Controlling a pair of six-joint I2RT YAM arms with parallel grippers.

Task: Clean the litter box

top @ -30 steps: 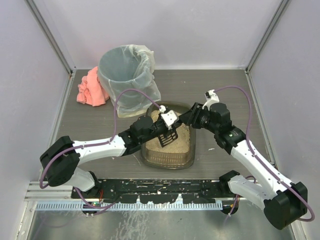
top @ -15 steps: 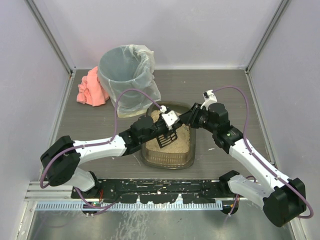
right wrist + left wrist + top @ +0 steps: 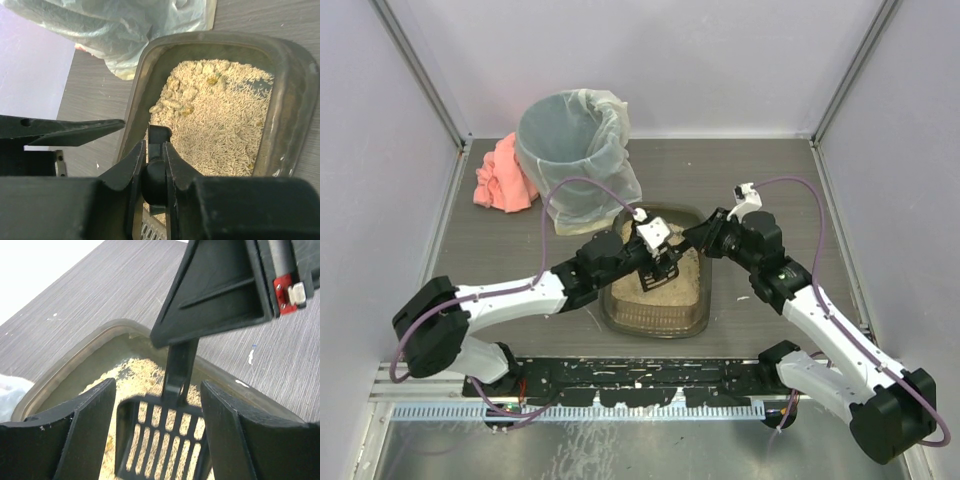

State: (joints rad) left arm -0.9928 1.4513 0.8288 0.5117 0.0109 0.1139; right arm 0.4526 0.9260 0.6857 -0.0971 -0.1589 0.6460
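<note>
The litter box point(image 3: 655, 322) sits mid-table, a dark shallow tray with beige litter point(image 3: 220, 120) and a few yellowish clumps point(image 3: 175, 100) at its far end. A small black slotted scoop point(image 3: 165, 440) hangs over the litter. My right gripper point(image 3: 155, 145) is shut on the scoop's handle point(image 3: 159, 134), seen from above at the right gripper point(image 3: 688, 238). My left gripper point(image 3: 157, 390) stands open on either side of the scoop blade, its fingers apart from it, over the tray's middle point(image 3: 662, 262).
A round grey bin point(image 3: 575, 150) with a clear liner stands behind the tray at left, almost touching its far corner. A pink cloth point(image 3: 500, 175) lies left of the bin. Enclosure walls rise on three sides.
My left gripper has opened and let go of the scoop, while my right gripper has closed on its handle. Both grippers have stayed nearly in place.
</note>
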